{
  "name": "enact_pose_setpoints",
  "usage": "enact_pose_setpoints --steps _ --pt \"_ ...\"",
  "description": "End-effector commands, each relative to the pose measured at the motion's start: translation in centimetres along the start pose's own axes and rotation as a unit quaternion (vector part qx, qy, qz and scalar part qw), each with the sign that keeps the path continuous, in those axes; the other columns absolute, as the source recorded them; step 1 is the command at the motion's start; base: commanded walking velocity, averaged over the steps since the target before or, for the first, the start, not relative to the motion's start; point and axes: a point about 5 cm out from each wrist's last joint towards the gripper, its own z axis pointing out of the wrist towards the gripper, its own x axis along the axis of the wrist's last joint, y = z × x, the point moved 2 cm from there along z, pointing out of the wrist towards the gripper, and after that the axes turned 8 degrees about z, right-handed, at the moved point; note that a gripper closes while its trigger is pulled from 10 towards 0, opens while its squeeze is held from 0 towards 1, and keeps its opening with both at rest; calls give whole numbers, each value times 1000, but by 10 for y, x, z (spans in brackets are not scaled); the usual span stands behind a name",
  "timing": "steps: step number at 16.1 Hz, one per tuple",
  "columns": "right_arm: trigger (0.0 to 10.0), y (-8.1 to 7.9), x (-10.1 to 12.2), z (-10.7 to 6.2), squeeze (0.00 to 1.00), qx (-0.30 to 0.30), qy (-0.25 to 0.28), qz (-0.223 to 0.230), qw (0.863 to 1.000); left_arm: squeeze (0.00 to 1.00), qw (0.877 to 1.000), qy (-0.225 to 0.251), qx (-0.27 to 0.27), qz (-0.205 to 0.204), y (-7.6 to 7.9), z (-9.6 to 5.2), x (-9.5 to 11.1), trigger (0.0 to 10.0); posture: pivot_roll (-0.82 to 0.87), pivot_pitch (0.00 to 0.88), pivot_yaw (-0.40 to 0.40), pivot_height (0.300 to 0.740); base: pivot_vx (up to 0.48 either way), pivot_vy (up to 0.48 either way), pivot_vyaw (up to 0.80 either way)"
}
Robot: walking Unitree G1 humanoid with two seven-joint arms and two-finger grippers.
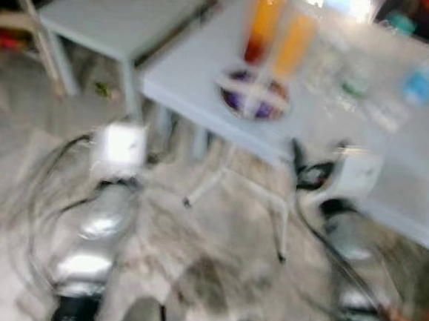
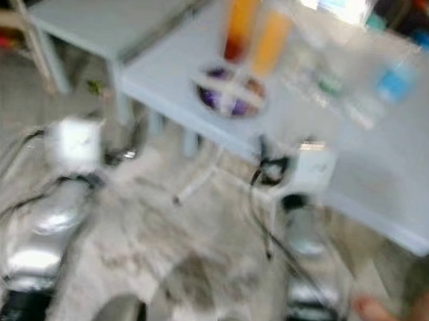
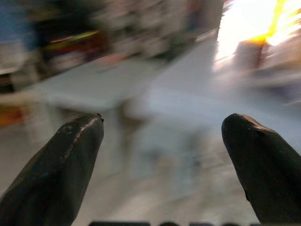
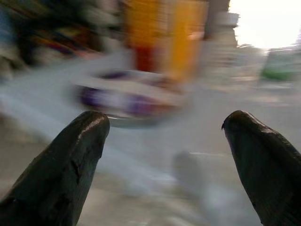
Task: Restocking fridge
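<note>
Bottles (image 1: 276, 33), two tall ones with orange liquid, stand on your pale counter (image 1: 392, 167) just beyond a round purple-and-white container (image 1: 254, 94); blur hides its contents. Farther right sit a blue-labelled bottle (image 1: 421, 82) and a green-banded one (image 1: 354, 86). Your left gripper (image 3: 162, 136) hangs released before a smaller counter (image 1: 122, 12), and your right gripper (image 4: 164, 136) is released, facing the purple container.

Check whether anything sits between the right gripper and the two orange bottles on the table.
Yes. In the blurred right wrist view, the open right gripper faces the orange bottles, and a round purple-and-white container lies on the table in front of them, directly in the approach line.
</note>
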Motion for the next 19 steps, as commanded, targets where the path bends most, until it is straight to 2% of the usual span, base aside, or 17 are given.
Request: enact_pose_setpoints --steps 1,4,7,10,12,15,19 --pt "10000 28 4 -7 0 -54 9 -30 998 0 1000 10 9 0 3 -2 1 10000 16 0 -3 740 0 0 0" --pt "10000 40 -4 -16 0 -96 4 -23 995 0 1000 -12 16 1 0 -8 -15 10000 6 0 14 740 0 0 0" --pt "10000 34 1 -9 0 -88 14 -27 996 0 1000 8 -13 24 12 -6 -7 10000 8 0 11 740 0 0 -133" --pt "10000 35 7 -2 0 -86 26 -33 995 0 1000 12 -22 4 14 -6 -5 10000 15 0 6 740 0 0 -800" --pt "10000 35 9 0 0 -85 30 -33 995 0 1000 11 -24 3 16 -7 -5 10000 16 2 4 740 0 -306 -675" --pt "10000 27 12 2 0 -67 38 -42 996 0 1000 10 -29 4 19 -7 -5 10000 12 10 3 740 0 -461 0" --pt "10000 24 14 2 0 -58 42 -49 996 0 1000 13 -19 -3 13 -1 -1 10000 8 24 -1 740 0 -360 0"
